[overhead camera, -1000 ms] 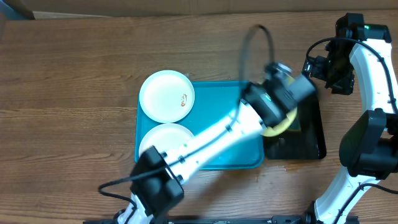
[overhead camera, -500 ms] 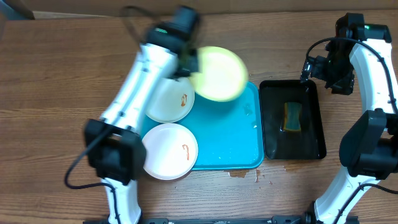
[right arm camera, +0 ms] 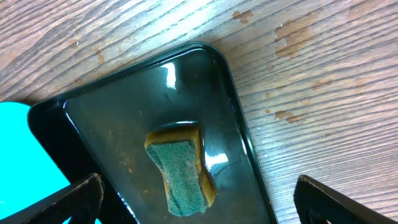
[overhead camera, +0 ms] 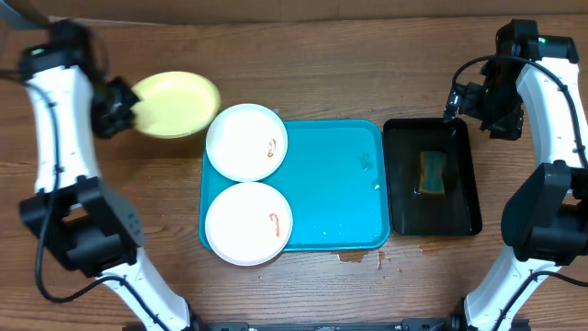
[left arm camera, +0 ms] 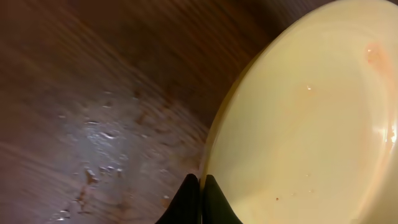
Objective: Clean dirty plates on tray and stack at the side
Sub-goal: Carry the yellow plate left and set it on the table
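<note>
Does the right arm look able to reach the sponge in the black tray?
Probably yes: the right gripper hangs open near the black tray, the sponge lies uncovered, and the left gripper is far off with the yellow plate.

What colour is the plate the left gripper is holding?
Pale yellow plate, pinched at its rim by the left gripper; clearest in the left wrist view.

The brown wooden tabletop [overhead camera: 322,83] looks matt. The pale yellow round plate [overhead camera: 176,104], turquoise rectangular plastic tray [overhead camera: 331,184] and narrow black plastic tray [overhead camera: 459,198] are glossy, smooth.
</note>
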